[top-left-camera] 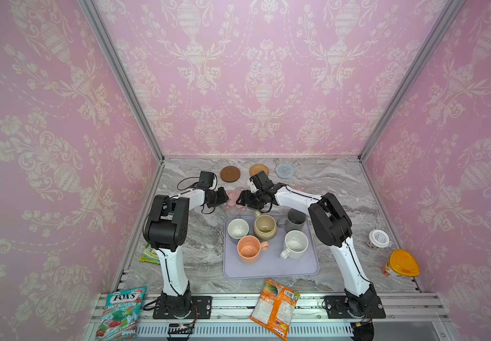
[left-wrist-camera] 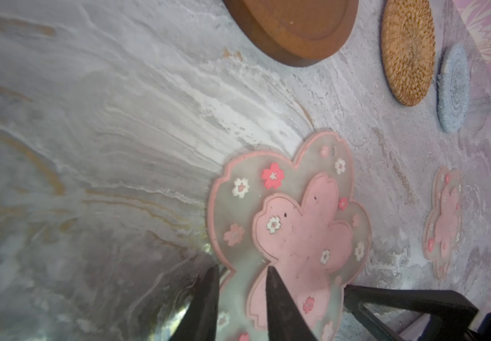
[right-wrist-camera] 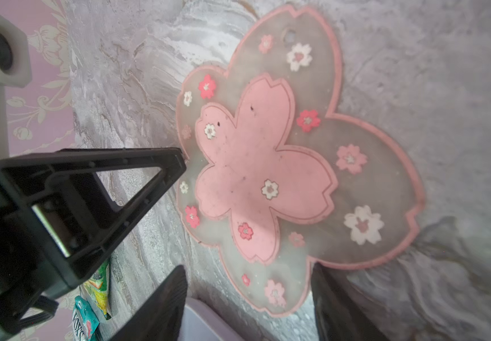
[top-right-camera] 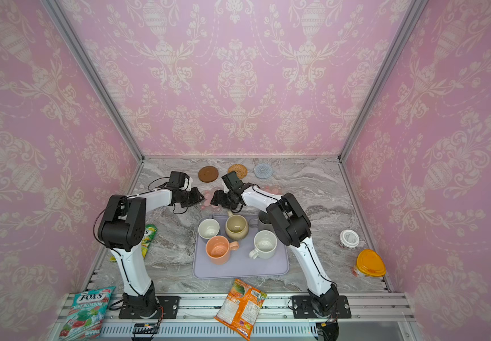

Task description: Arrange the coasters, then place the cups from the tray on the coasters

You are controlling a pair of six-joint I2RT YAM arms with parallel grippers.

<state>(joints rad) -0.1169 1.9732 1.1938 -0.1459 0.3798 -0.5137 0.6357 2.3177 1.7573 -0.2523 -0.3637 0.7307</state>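
Note:
A clear pink-flower coaster [left-wrist-camera: 294, 224] [right-wrist-camera: 265, 165] lies flat on the marble between my two grippers, just beyond the tray [top-left-camera: 267, 270]. My left gripper [left-wrist-camera: 242, 273] [top-left-camera: 225, 197] has its fingertips over one petal edge, a narrow gap between them. My right gripper [right-wrist-camera: 247, 267] [top-left-camera: 239, 199] is open wide at the opposite petal. A second flower coaster [left-wrist-camera: 443, 224] lies further right. Along the back lie the brown [top-left-camera: 230, 174], rattan [top-left-camera: 259, 170] and blue-grey [top-left-camera: 286, 170] coasters. The lavender [top-left-camera: 237, 228], beige-olive [top-left-camera: 265, 226], dark grey [top-left-camera: 296, 220], white [top-left-camera: 296, 244] and peach [top-left-camera: 249, 250] cups stand on the tray.
A white-lidded paper cup [top-left-camera: 379, 238] and an orange-lidded container [top-left-camera: 404, 263] stand at the right. An orange snack bag [top-left-camera: 275, 307] and a Fox's candy bag [top-left-camera: 121, 310] lie on the front rail. A green packet [top-left-camera: 149, 254] lies by the left arm's base.

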